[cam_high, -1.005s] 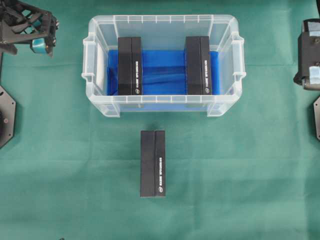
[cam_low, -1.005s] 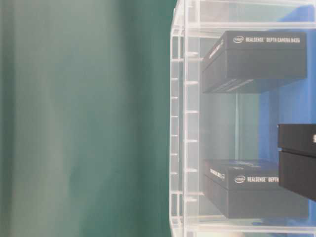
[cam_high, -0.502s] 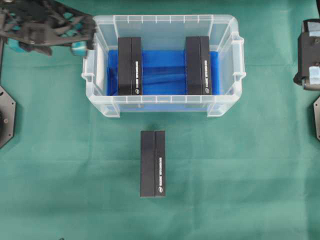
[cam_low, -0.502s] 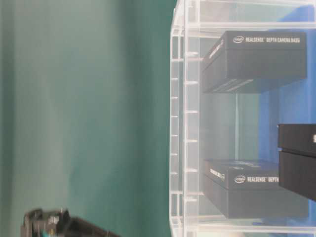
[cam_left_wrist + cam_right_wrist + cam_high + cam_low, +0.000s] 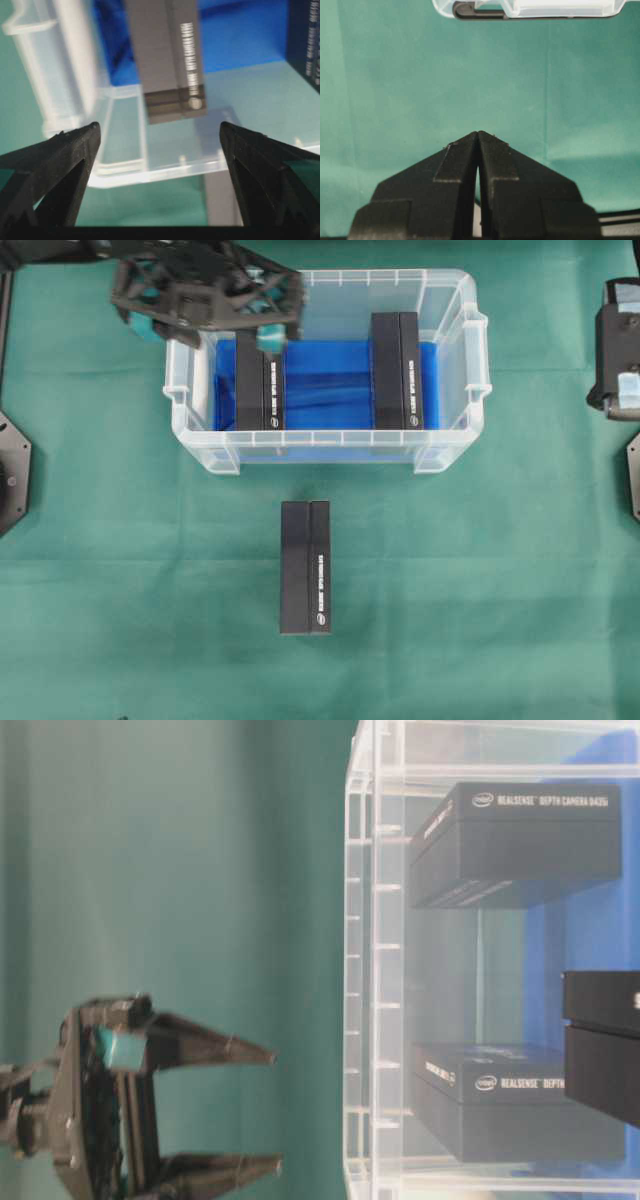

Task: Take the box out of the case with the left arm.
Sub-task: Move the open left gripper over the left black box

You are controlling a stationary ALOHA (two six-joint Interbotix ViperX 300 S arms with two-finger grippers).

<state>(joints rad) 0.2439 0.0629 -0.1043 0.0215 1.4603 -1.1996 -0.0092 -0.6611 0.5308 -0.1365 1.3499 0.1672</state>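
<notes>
A: Underneath everything, a green cloth (image 5: 120, 570), faintly creased, spread over the whole surface. No more of the room to be seen.

B: And on that cloth?

A: The case (image 5: 325, 450) at the far middle, clear plastic with a blue sheet (image 5: 325, 380) on its bottom. Inside, a left box (image 5: 260, 390) and a right box (image 5: 398, 370), both black, well apart. Outside, near the case's front wall, a third black box (image 5: 306, 568) lying flat on the cloth.

B: Pose of the left arm?

A: Reaching in from the far left, the left gripper (image 5: 205, 328) hanging over the case's far-left corner, above the far end of the left box. Jaws spread wide, nothing between them, touching nothing.

B: And the other side?

A: The right gripper (image 5: 478, 134) parked at the far right edge, fingertips pressed together over bare cloth.
</notes>
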